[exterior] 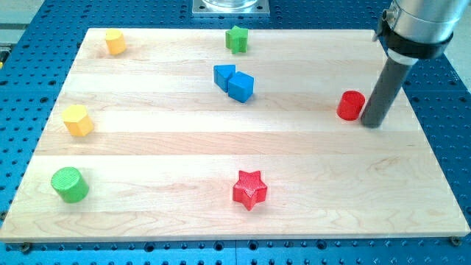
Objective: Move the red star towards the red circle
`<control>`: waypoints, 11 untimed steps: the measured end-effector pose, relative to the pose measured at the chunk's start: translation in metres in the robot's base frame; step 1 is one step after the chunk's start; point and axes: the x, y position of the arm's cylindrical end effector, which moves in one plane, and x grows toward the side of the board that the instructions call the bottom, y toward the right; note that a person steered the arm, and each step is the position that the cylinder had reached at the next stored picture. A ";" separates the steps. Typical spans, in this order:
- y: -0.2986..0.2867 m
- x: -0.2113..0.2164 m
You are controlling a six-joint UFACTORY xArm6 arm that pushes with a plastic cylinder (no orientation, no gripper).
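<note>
The red star (249, 189) lies near the view's bottom, a little right of centre. The red circle (351, 105), a short cylinder, stands at the view's right, well above and to the right of the star. My tip (373, 122) rests on the board just right of the red circle, close beside it, far from the red star. The dark rod rises from the tip towards the view's top right.
Two blue blocks (234, 82) touch each other above centre. A green star (236, 38) sits at the top. A yellow block (115, 41) is at the top left, a yellow hexagon (77, 120) at the left, a green cylinder (69, 184) at the bottom left.
</note>
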 end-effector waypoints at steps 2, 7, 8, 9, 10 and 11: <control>-0.101 0.156; -0.221 0.122; -0.224 0.092; -0.200 0.060; -0.210 0.130; -0.281 0.130</control>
